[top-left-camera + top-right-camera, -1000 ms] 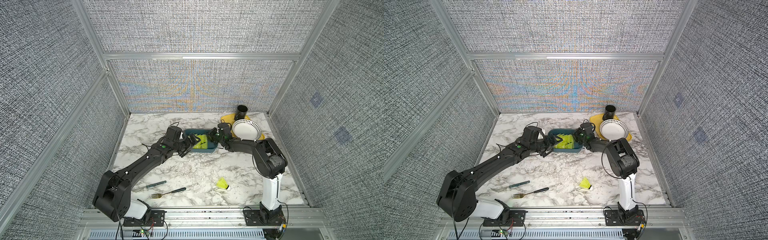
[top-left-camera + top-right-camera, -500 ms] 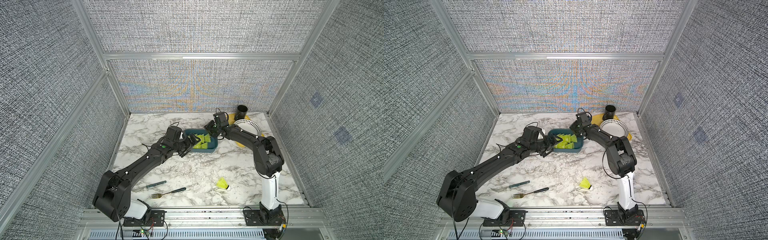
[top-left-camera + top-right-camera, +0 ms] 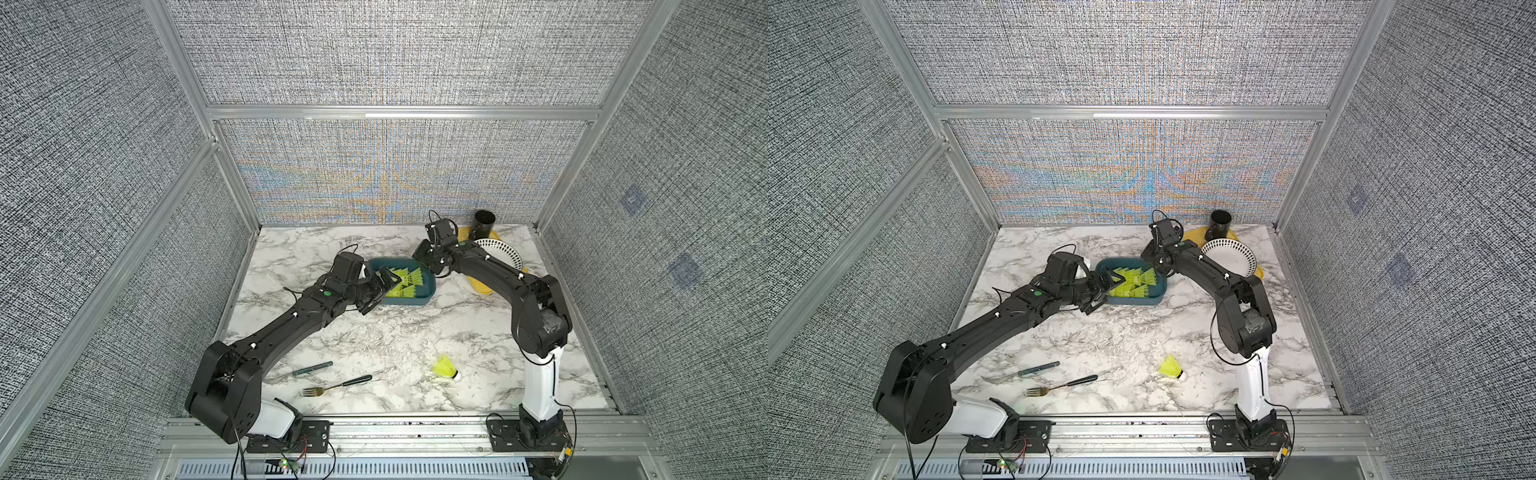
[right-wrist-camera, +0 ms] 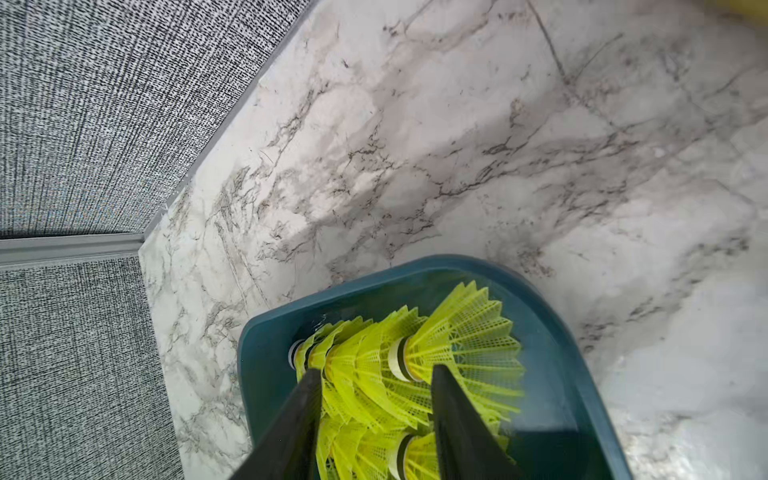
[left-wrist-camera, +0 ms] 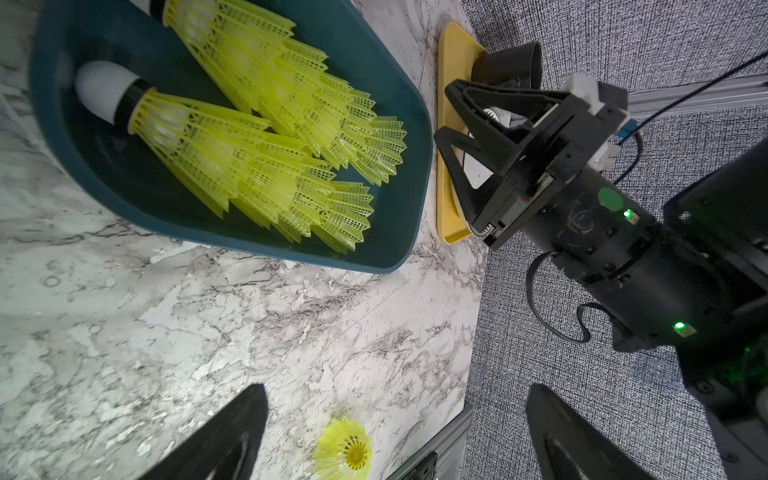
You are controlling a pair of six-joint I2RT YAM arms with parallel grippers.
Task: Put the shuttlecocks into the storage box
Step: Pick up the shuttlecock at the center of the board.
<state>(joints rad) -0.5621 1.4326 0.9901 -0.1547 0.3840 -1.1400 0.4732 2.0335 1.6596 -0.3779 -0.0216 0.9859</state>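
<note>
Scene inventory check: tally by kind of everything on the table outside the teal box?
loose shuttlecock: 1
fork: 1
teal-handled utensil: 1
yellow tray: 1
dotted bowl: 1
black cup: 1
Total: 6

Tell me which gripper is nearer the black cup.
Right. The right gripper hangs over the storage box's end beside the yellow tray where the black cup stands; the left gripper is at the box's opposite end, farther away.

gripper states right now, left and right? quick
Left gripper: open, holding nothing.
Right gripper: open, holding nothing, above the shuttlecocks in the storage box.
</note>
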